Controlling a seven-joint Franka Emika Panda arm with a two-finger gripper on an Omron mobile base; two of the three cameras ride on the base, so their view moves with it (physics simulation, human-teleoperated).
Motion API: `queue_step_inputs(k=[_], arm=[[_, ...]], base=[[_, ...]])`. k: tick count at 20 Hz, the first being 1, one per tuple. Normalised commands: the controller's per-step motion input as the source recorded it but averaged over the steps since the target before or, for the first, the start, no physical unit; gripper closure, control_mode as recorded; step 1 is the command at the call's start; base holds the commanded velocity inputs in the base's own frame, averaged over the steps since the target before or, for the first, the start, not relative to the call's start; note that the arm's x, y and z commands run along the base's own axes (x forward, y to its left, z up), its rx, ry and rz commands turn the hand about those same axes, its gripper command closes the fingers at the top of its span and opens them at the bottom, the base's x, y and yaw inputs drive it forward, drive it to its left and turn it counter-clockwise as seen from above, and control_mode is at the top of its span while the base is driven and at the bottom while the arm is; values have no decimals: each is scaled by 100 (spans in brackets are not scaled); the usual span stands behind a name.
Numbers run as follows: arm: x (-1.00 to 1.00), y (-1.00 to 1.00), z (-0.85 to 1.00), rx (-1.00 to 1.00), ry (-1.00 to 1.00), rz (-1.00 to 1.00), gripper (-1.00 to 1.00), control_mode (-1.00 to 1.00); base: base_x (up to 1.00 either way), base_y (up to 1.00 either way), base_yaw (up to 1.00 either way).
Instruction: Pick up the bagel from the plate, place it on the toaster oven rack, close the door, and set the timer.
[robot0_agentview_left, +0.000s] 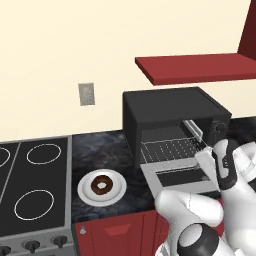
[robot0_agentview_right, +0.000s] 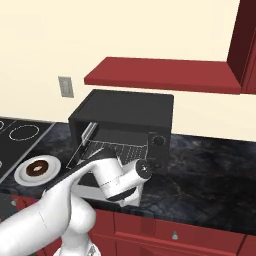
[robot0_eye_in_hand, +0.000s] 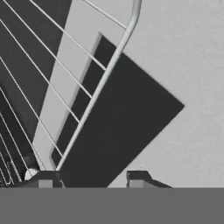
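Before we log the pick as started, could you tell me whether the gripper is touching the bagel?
Apart. The left base view shows the bagel lying on the plate, while the gripper is over at the toaster oven's open door, with bare counter between.

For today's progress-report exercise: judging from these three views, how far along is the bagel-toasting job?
Done: the door is folded down open, and the rack is pulled partly out over it. In hand: the gripper, fingers apart and holding nothing, hangs over the rack's front edge and the door glass. Left: everything else. The bagel lies on the plate beside the stove, so picking, placing, closing the door and turning the timer remain.
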Motion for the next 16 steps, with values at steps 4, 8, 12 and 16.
queue_step_inputs(k=[4,8,12,16], arm=[[-50,33,80,-2,4,1,-100,-100],[-50,59,100,-1,0,7,-100,-100],[-39,87,94,-11,1,13,-100,-100],[0,100,70,-16,15,18,-100,-100]], base=[[0,0,0],[0,0,0],[0,0,0],[0,0,0]])
